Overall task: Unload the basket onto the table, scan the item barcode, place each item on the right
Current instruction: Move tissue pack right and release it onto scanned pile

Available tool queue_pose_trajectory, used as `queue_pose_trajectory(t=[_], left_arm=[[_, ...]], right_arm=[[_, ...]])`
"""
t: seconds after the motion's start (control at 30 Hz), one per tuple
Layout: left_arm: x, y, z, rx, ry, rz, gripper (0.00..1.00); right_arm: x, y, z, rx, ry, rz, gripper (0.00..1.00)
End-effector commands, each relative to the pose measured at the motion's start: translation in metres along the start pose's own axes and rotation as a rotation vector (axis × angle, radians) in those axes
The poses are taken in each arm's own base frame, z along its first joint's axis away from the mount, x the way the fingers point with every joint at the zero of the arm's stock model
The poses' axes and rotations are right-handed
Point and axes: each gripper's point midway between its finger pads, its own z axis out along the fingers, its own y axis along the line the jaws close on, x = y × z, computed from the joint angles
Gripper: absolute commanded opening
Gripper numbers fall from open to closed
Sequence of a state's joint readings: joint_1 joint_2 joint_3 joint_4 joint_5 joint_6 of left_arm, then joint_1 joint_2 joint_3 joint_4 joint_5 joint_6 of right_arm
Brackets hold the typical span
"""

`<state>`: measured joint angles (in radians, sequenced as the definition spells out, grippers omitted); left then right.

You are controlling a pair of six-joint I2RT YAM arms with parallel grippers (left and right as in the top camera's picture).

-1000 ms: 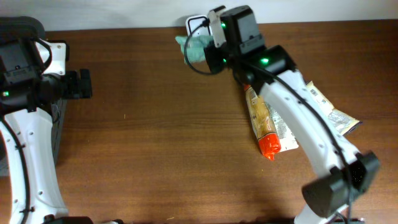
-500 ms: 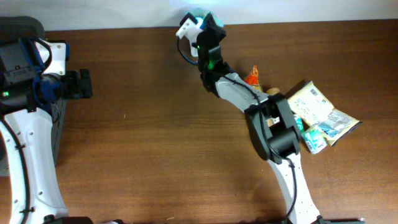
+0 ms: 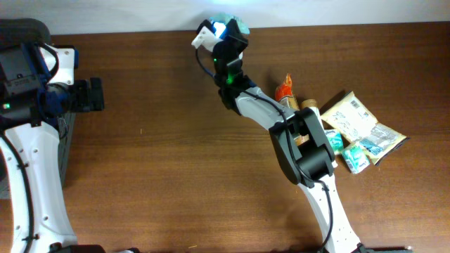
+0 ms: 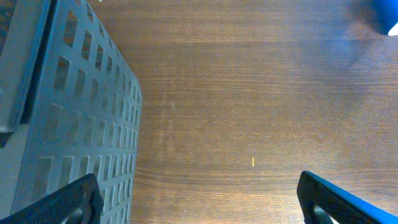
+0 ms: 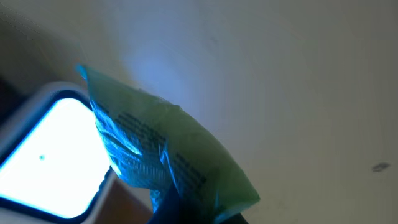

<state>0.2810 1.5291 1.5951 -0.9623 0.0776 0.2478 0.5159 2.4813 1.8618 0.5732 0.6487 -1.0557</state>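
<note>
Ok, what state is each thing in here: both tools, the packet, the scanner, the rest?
right tool: shut on the green packet.
green packet: held off the table next to the scanner, blue light on it.
scanner: window glowing.
left tool: open, empty, beside the grey crate.
orange-capped pouch: lying on the table, untouched.
tan packet: lying flat, untouched.

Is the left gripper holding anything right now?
No: the left gripper is wide open, with only bare table under it.
</note>
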Motion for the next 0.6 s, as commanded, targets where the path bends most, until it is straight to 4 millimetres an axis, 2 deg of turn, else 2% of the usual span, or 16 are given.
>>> queue_pose_trajectory(t=[0.0, 0.07, 0.13, 0.2, 0.23, 0.3, 0.33, 0.4, 0.47, 0.53, 0.57], left_arm=[[-0.002, 0.001, -0.004, -0.001, -0.011, 0.017, 0.99], [-0.002, 0.001, -0.004, -0.001, -0.011, 0.017, 0.99], [-0.002, 0.001, -0.004, -0.001, -0.011, 0.017, 0.99], [-0.002, 0.001, -0.004, -0.001, -0.011, 0.017, 0.99], [-0.002, 0.001, -0.004, -0.001, -0.011, 0.017, 0.99], [-0.002, 0.001, -0.004, -0.001, -0.011, 0.017, 0.99], [-0.002, 0.001, -0.004, -0.001, -0.011, 0.017, 0.99], [-0.002, 0.001, -0.004, -0.001, -0.011, 0.017, 0.99], [-0.002, 0.001, -0.004, -0.001, -0.011, 0.017, 0.99], [-0.002, 0.001, -0.004, -0.001, -0.011, 0.017, 0.99], [-0.002, 0.001, -0.004, -0.001, -0.011, 0.017, 0.99]], right_arm=[[-0.041, -0.052, -0.028, -0.020, -0.014, 0.163, 0.04], [-0.056, -0.062, -0.052, -0.162, -0.014, 0.231, 0.04], [-0.067, -0.083, -0.087, -0.347, -0.015, 0.376, 0.04], [-0.066, -0.109, -0.132, -0.528, 0.036, 0.554, 0.04], [-0.053, -0.128, -0.157, -0.584, 0.116, 0.666, 0.04], [-0.017, -0.165, -0.196, -0.599, 0.287, 0.838, 0.04], [-0.002, -0.176, -0.208, -0.597, 0.346, 0.884, 0.04], [0.051, -0.204, -0.232, -0.546, 0.529, 0.977, 0.04], [0.110, -0.208, -0.245, -0.491, 0.749, 1.001, 0.04], [0.186, -0.188, -0.250, -0.438, 1.037, 0.979, 0.04], [0.210, -0.175, -0.247, -0.423, 1.114, 0.971, 0.04]])
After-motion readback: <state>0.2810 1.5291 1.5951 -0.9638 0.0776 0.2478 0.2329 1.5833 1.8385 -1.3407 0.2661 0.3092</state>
